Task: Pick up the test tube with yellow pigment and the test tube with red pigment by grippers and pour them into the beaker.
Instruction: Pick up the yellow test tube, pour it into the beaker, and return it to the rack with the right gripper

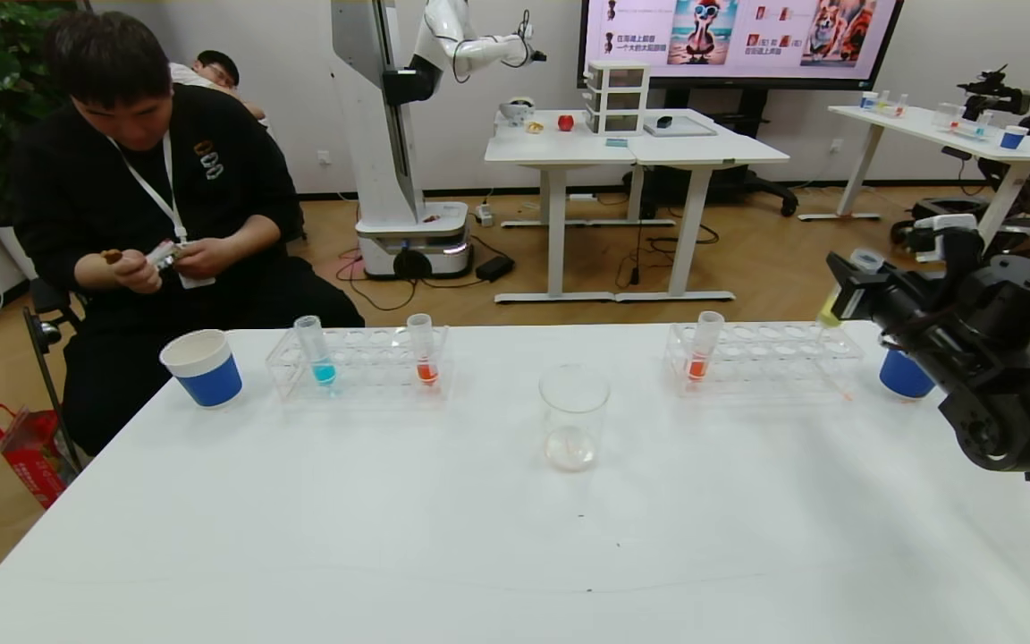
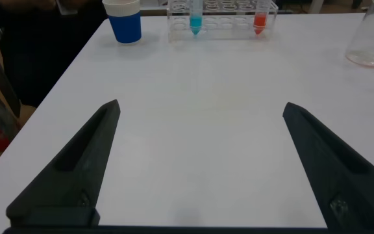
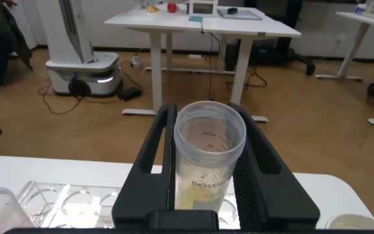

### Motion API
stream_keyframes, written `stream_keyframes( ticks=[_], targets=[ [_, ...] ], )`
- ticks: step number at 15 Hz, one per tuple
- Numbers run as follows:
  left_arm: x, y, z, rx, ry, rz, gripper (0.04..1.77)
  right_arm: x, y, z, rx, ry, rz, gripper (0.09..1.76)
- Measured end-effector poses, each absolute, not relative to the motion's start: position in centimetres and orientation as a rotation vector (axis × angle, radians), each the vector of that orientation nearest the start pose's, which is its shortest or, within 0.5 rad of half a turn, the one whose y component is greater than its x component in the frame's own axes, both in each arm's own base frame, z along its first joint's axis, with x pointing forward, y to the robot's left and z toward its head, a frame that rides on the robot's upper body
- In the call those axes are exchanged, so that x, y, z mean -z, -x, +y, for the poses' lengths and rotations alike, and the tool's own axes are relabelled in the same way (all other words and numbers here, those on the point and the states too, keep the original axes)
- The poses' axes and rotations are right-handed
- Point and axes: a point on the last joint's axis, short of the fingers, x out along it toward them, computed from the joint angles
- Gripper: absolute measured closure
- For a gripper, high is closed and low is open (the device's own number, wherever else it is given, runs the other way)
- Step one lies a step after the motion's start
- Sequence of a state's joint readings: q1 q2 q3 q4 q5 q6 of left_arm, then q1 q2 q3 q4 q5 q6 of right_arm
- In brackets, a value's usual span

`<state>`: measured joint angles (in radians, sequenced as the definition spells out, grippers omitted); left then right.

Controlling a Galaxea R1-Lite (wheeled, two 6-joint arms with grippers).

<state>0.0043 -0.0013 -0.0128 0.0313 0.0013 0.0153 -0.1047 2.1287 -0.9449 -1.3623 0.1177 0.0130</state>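
Note:
My right gripper (image 1: 844,300) is shut on the test tube with yellow pigment (image 1: 830,315) and holds it above the right end of the right rack (image 1: 774,358). In the right wrist view the tube (image 3: 208,162) stands upright between the fingers of the gripper (image 3: 203,123), with pale yellow liquid at its bottom. One test tube with red pigment (image 1: 703,351) stands in the right rack, another (image 1: 424,355) in the left rack (image 1: 363,358). The beaker (image 1: 574,416) stands mid-table. My left gripper (image 2: 201,107) is open and empty over bare table, out of the head view.
A blue-liquid tube (image 1: 318,355) stands in the left rack. Blue paper cups stand at the table's far left (image 1: 203,368) and far right (image 1: 904,376). A seated person (image 1: 157,197) is behind the table's left corner. The left wrist view shows the beaker (image 2: 372,39) far off.

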Motion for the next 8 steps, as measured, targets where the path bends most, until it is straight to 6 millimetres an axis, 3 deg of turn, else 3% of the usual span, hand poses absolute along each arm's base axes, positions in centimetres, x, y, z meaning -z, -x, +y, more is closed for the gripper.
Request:
stream_keyframes(
  ticks=[5,8],
  targets=[
    [-7.6,2.4,0.0,-0.005,-0.015,0.017,0.06,-15.9,-38.5,-2.2,-0.054,0.004,-0.139,1.34],
    [-7.6,2.4,0.0,-0.005,-0.015,0.017,0.06,-18.0,-37.5,2.2,-0.167,0.008,-0.145,1.34]
  ],
)
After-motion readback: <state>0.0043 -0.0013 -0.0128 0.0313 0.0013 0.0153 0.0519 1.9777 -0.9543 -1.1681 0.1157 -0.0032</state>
